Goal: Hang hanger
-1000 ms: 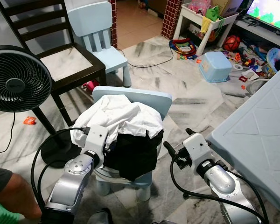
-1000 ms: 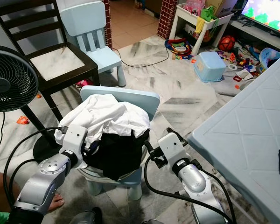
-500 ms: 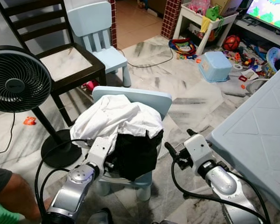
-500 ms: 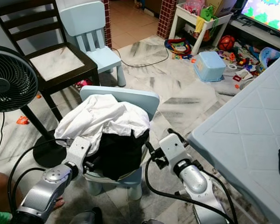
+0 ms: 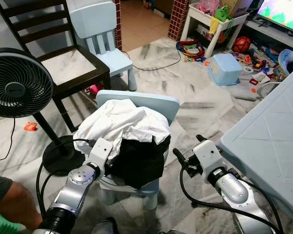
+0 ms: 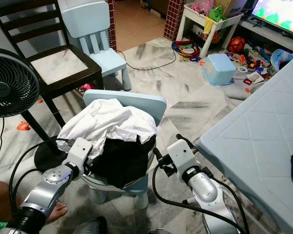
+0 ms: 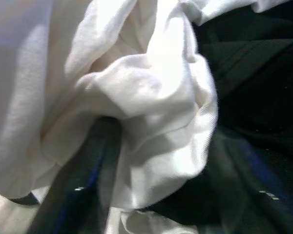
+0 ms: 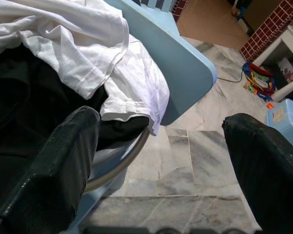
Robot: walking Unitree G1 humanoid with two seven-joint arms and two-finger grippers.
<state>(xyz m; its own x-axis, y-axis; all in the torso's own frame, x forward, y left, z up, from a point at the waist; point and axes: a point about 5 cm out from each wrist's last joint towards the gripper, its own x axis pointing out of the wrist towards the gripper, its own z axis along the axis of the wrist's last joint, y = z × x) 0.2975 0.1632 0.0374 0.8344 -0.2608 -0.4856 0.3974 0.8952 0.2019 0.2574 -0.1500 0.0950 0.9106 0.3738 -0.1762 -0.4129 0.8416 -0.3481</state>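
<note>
The floor [image 5: 200, 105] is grey-veined marble tile, giving way to orange tile at the doorway beyond. A pale blue-grey table [image 5: 273, 141] fills the robot's right side. A dark wooden chair [image 5: 63, 58] with a marble-pattern seat stands on the left, behind a black pedestal fan [image 5: 17, 83].

2 light-blue child chairs are present: 1 [image 5: 100, 34] stands beside the dark chair; the other, nearer chair [image 5: 154, 100] carries a pile of clothes, a white garment [image 5: 122, 122] lying over a black garment [image 5: 139, 163]. No hanger can be made out in the pile.

A white toy shelf [image 5: 212, 19] holds green and pink items. An upturned light-blue bin [image 5: 224, 68] rests on the floor among scattered toys.

The left gripper [image 5: 112, 163] is pushed into the pile at the seat's left edge; its fingers are buried in cloth, so their state cannot be determined. The right gripper [image 8: 161, 161] hovers just beside the seat's right edge, fingers [image 8: 63, 156] spread wide and holding nothing.

A person's bare knee [image 5: 12, 202] shows at the lower left.
</note>
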